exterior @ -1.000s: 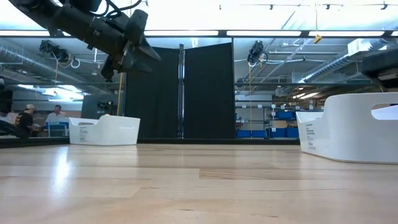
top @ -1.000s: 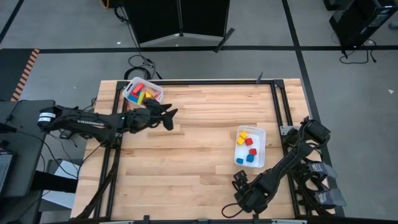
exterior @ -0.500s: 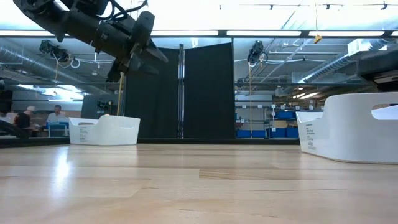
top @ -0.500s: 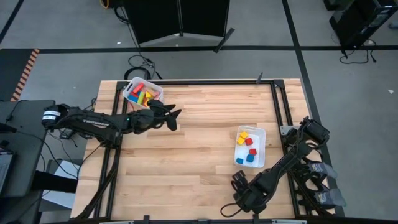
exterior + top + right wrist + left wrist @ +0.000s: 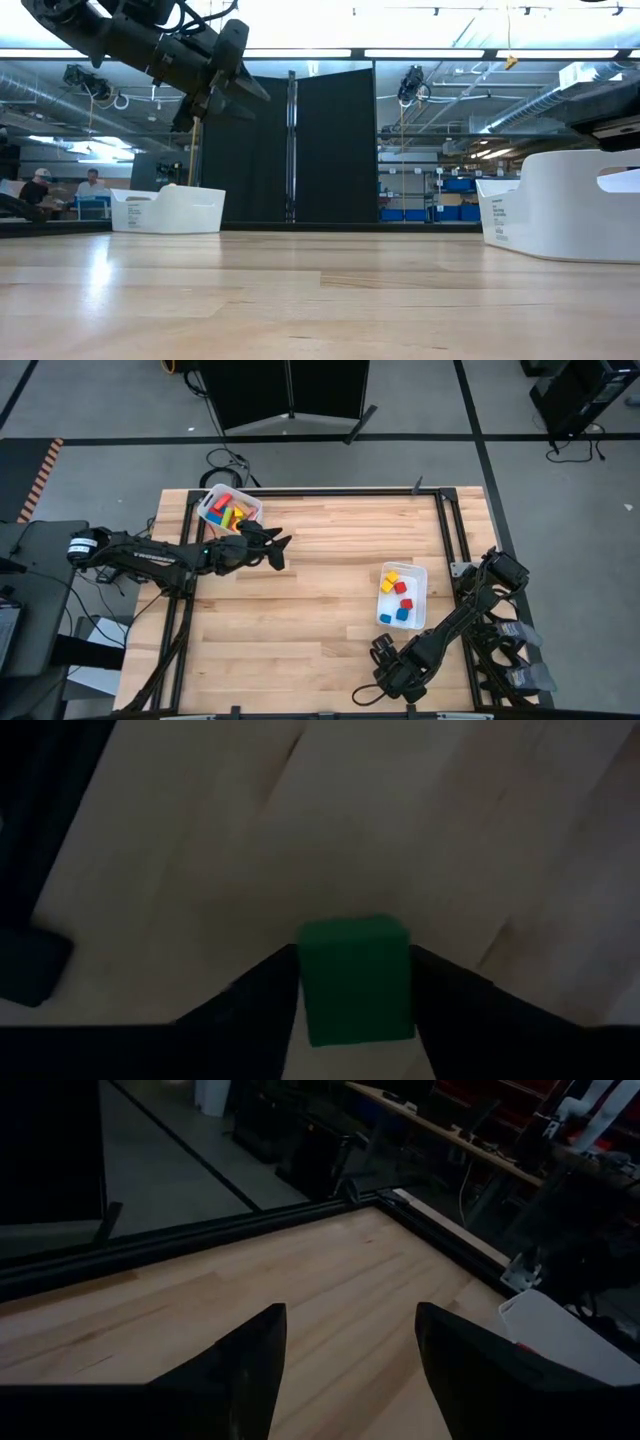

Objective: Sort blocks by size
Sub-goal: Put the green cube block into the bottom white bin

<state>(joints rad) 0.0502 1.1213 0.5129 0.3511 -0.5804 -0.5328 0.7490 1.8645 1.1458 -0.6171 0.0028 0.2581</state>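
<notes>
A small green cube [image 5: 355,980] sits squarely between the right gripper's [image 5: 352,982] two dark fingers, both pressed against its sides, plain wooden table [image 5: 320,550] under it. From above, that right gripper [image 5: 385,665] hangs low at the near right of the table, just near of the right-hand white bin [image 5: 402,597], and the cube itself is hidden from that camera. That bin holds little cubes in yellow, red and blue [image 5: 398,600]. Over at the far left corner, the other white bin [image 5: 229,509] is packed with longer bars [image 5: 226,510] in red, yellow, green and pink. The left gripper [image 5: 275,549] hovers just right of that bin, above bare wood, fingers spread apart and empty in its own wrist view [image 5: 345,1345]. At table level both bins [image 5: 168,210] [image 5: 565,205] show only white walls, contents unseen.
</notes>
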